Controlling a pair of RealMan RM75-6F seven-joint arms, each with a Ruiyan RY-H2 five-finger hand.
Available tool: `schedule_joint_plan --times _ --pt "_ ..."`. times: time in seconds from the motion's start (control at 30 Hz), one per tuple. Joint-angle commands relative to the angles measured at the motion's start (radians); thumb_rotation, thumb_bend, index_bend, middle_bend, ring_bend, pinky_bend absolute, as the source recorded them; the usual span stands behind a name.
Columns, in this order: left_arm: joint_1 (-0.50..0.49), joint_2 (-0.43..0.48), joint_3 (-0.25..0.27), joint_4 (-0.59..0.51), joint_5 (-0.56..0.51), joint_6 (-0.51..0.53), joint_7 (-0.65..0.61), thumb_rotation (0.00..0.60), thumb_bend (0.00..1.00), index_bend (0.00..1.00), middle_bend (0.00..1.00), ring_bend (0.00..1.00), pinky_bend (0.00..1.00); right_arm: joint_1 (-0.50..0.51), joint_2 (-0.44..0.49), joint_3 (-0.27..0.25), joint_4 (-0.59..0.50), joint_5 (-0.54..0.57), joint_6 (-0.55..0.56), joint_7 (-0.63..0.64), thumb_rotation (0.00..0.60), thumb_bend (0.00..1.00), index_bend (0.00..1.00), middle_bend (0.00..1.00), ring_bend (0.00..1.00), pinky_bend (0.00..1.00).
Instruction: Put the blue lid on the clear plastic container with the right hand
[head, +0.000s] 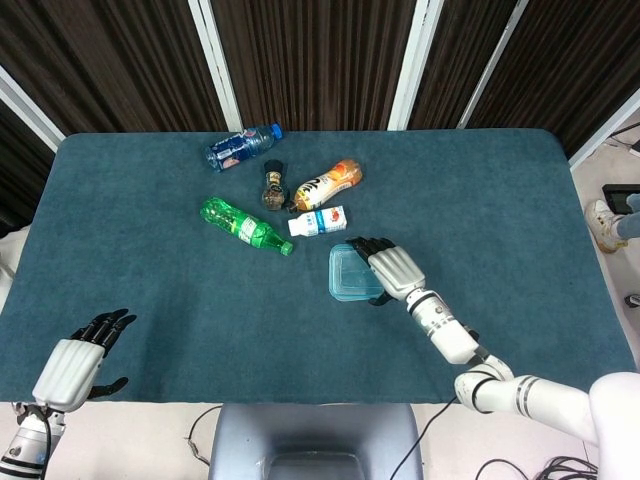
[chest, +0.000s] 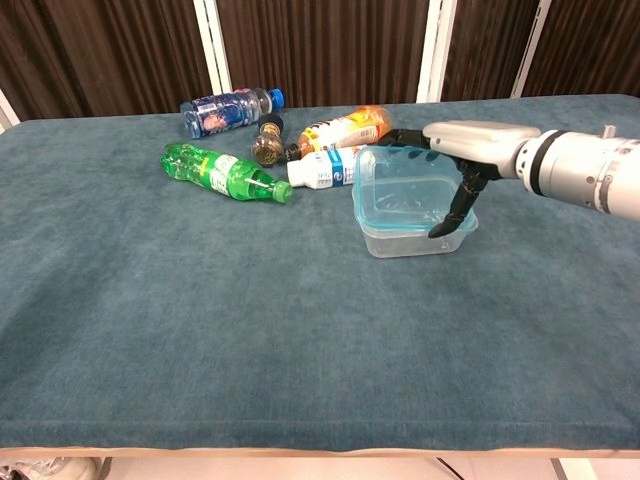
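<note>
The blue lid (chest: 396, 192) (head: 350, 273) leans on the clear plastic container (chest: 410, 240), its near edge low and its far edge raised. My right hand (chest: 462, 150) (head: 392, 268) holds the lid from above and from the right, fingers over its far rim and the thumb down along its near right side. In the head view the lid hides the container. My left hand (head: 78, 356) hovers open at the near left corner of the table, away from everything.
Behind the container lie a small white bottle (chest: 322, 170), an orange bottle (chest: 345, 126), a dark jar (chest: 267, 145), a green bottle (chest: 222, 174) and a blue bottle (chest: 226, 109). The blue cloth table (chest: 200, 330) stretches bare in front.
</note>
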Motion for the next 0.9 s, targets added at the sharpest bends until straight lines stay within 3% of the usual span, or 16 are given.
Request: schedule_joint_plan --times 0.03,0.4,0.6,0.9 --pt "0.0 0.0 0.001 0.0 0.001 0.0 0.002 0.6 0.33 0.17 0.13 0.16 0.42 0.0 -0.002 -0.004 0.006 0.0 -0.005 0.006 0.6 0.4 0.12 0.17 0.16 0.26" --pt "-0.003 -0.002 0.004 -0.002 0.004 -0.005 0.012 0.6 0.33 0.17 0.14 0.17 0.42 -0.002 -0.004 -0.001 0.033 0.009 -0.002 0.021 0.6 0.39 0.07 0.13 0.13 0.22" --pt "-0.004 -0.003 0.005 -0.003 0.003 -0.007 0.016 0.6 0.33 0.17 0.14 0.18 0.42 0.0 -0.002 -0.001 0.032 0.007 -0.005 0.029 0.6 0.3 0.0 0.06 0.07 0.19" --pt "-0.005 -0.004 0.006 -0.004 0.003 -0.01 0.019 0.6 0.33 0.17 0.15 0.19 0.42 0.0 0.001 -0.004 0.032 -0.007 -0.004 0.049 0.6 0.21 0.0 0.0 0.0 0.13"
